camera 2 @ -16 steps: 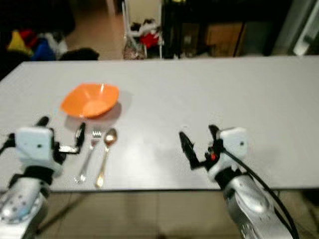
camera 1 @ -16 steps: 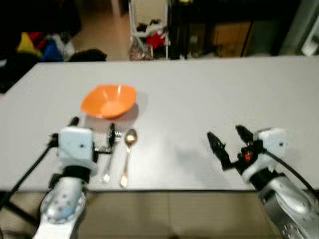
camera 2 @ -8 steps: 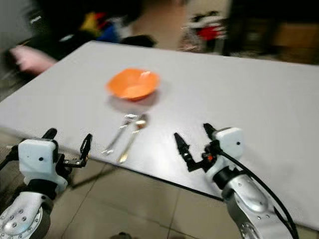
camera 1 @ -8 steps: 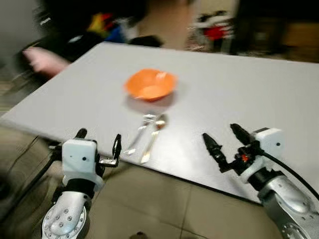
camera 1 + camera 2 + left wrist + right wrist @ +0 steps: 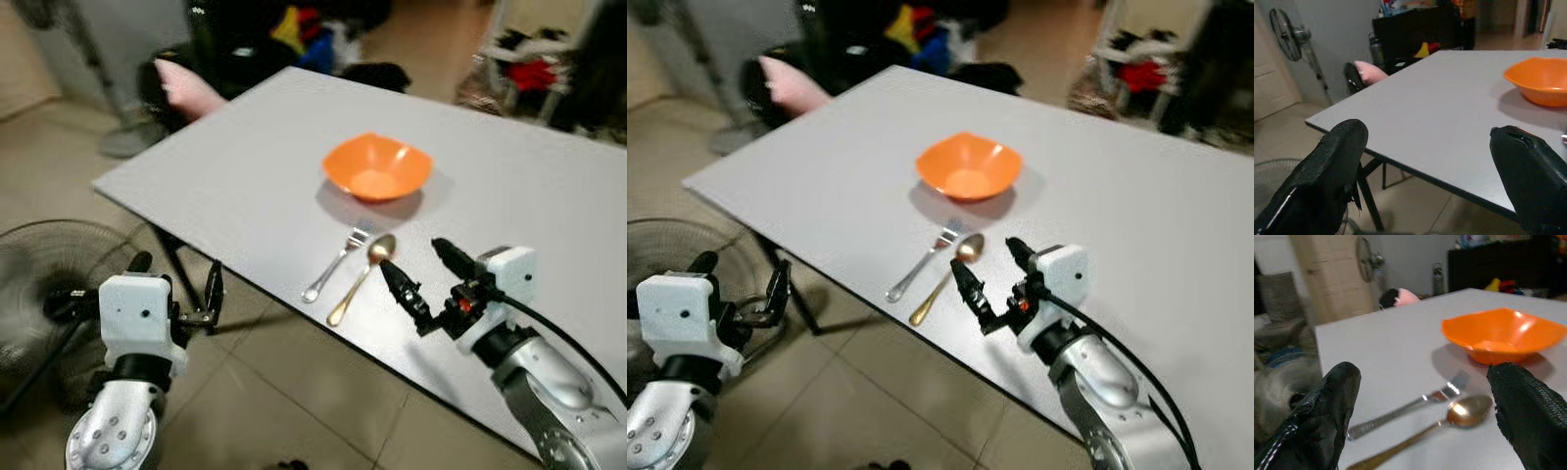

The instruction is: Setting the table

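Moved: whole view swung left since the earlier frames, so the camera turned; bowl, fork and spoon kept the same layout on the table, so the things themselves did not shift
Left arm: earlier over the table edge by the cutlery, now off the table over the tiled floor [image 5: 294, 392]; left gripper [image 5: 176, 294] had its fingers spread, grasping nothing
Right arm: right gripper [image 5: 423, 284] hovered over the table just beside the spoon, fingers spread wide, empty
Bowl: orange plastic bowl [image 5: 377, 168] sat on the grey rectangular table [image 5: 245, 166], back from the near edge
Cutlery: silver metal fork [image 5: 335, 262] and gold-coloured metal spoon [image 5: 360, 280] lay side by side just in front of the bowl, close to the table edge
Progress: nothing placed since the earlier frames; both grippers were empty, so task judged still under way
Background: floor fan [image 5: 49, 284] stood below the table corner, pink cushion [image 5: 191, 83] beyond the far end
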Controlling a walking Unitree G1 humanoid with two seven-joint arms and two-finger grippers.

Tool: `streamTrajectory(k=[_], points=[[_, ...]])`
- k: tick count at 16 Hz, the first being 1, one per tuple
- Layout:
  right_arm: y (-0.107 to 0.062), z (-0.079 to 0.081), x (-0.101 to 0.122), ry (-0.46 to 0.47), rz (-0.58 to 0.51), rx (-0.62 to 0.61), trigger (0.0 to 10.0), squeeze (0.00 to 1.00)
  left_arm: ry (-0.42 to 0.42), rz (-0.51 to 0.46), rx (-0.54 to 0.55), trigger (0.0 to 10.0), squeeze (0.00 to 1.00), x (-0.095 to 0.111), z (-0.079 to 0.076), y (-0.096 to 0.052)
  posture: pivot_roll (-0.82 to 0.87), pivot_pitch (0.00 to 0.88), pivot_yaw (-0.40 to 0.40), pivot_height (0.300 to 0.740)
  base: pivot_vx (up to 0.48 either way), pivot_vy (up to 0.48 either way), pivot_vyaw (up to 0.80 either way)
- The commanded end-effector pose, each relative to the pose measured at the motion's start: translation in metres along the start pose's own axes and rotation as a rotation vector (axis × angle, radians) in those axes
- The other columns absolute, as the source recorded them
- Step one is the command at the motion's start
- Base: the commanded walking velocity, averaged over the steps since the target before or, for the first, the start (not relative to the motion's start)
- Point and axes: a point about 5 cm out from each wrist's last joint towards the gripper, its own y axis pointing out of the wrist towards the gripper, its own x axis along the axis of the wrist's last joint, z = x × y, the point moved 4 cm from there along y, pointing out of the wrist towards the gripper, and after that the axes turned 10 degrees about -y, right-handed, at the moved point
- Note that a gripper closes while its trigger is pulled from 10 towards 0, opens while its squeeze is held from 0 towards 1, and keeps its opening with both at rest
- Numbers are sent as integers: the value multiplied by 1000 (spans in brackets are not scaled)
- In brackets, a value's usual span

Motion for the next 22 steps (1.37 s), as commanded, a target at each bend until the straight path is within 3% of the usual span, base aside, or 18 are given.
streamTrajectory(k=[1,4,9,14,22], points=[[2,-1,0,6,-8,0,10000,1000,3,-9,8,10000,1000,4,3,-1,-46,0,77,740,0,0,800],[3,-3,-2,17,-15,-20,10000,1000,44,-25,-8,10000,1000,8,4,0,-42,0,87,740,0,0,800],[5,-3,-4,53,-24,-52,10000,1000,37,-23,-5,10000,1000,9,5,0,-32,0,85,740,0,0,800],[9,-9,-7,150,-7,-116,10000,1000,71,-27,-11,10000,1000,12,9,4,-26,0,87,740,0,374,0],[12,-8,-4,158,-12,-120,10000,1000,80,-16,-12,10000,1000,10,9,5,-28,0,86,740,0,408,0]])
